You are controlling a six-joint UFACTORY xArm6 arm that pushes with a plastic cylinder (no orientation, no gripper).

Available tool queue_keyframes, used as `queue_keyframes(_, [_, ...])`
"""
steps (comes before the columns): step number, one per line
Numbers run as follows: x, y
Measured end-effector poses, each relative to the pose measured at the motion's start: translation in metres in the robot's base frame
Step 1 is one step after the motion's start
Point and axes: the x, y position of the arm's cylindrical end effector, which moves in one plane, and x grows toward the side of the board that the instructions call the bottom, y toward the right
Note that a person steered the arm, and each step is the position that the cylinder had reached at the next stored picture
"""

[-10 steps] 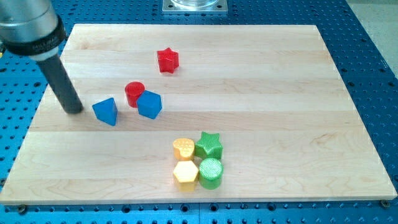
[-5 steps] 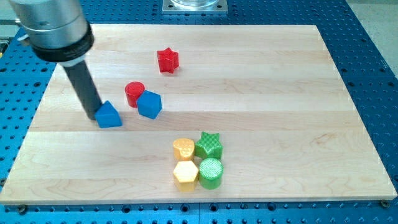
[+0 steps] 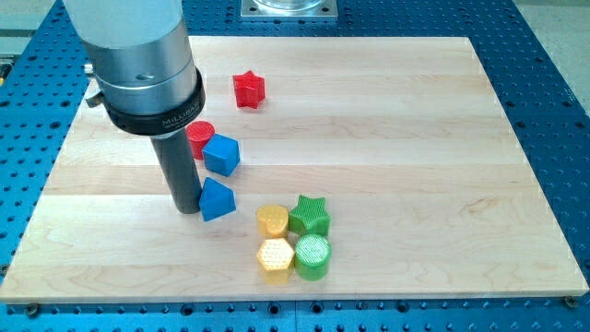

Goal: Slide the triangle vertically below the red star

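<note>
The blue triangle lies on the wooden board, left of centre. My tip touches the triangle's left side. The red star sits near the view's top, above and slightly right of the triangle. A red cylinder and a blue cube-like block stand together between the star and the triangle; the arm's body partly hides the cylinder.
A cluster lies right of and below the triangle: a yellow block, a green star, a yellow hexagon and a green cylinder. The board's bottom edge is near them.
My tip has moved right and toward the view's bottom, pushing the blue triangle from the left part of the board to just below the blue cube. The other blocks have not moved.
</note>
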Motion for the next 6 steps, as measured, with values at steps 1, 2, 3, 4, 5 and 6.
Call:
queue_keyframes(1, [0.008, -0.036])
queue_keyframes(2, [0.028, -0.012])
queue_keyframes(3, [0.025, 0.048])
queue_keyframes(4, [0.024, 0.07])
queue_keyframes(5, [0.024, 0.07])
queue_keyframes(6, [0.018, 0.06])
